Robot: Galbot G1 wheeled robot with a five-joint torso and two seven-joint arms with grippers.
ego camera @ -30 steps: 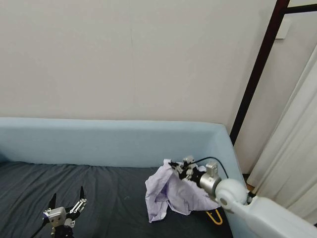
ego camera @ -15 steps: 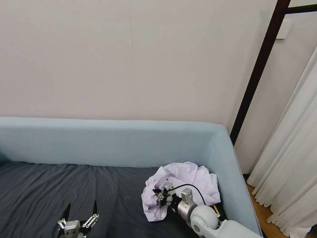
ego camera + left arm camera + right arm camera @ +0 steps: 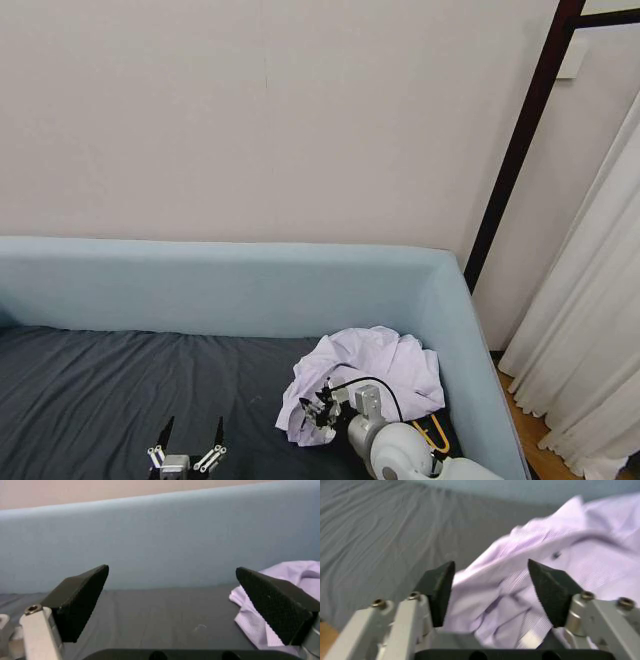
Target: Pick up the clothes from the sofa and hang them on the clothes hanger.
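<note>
While the right end effector [image 3: 313,418] hovered apart at the shirt [image 3: 378,362], nothing was gripped.
Crumpled at five o'clock on the sofa [image 3: 230,290], it could slip from a thin-fold pinch; left end effector [image 3: 187,457] hung apart at seven o'clock.

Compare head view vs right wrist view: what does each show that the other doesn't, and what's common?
Head view adds: the left gripper, open, low over the grey seat; an orange loop, possibly a hanger, beside the shirt; the black rack pole; the white curtain.
Right wrist view adds: the shirt's fine stripes and a small button, seen past the right gripper's open fingers.
Shared: the lavender shirt, the grey seat, and the right gripper, open at the shirt's edge.
</note>
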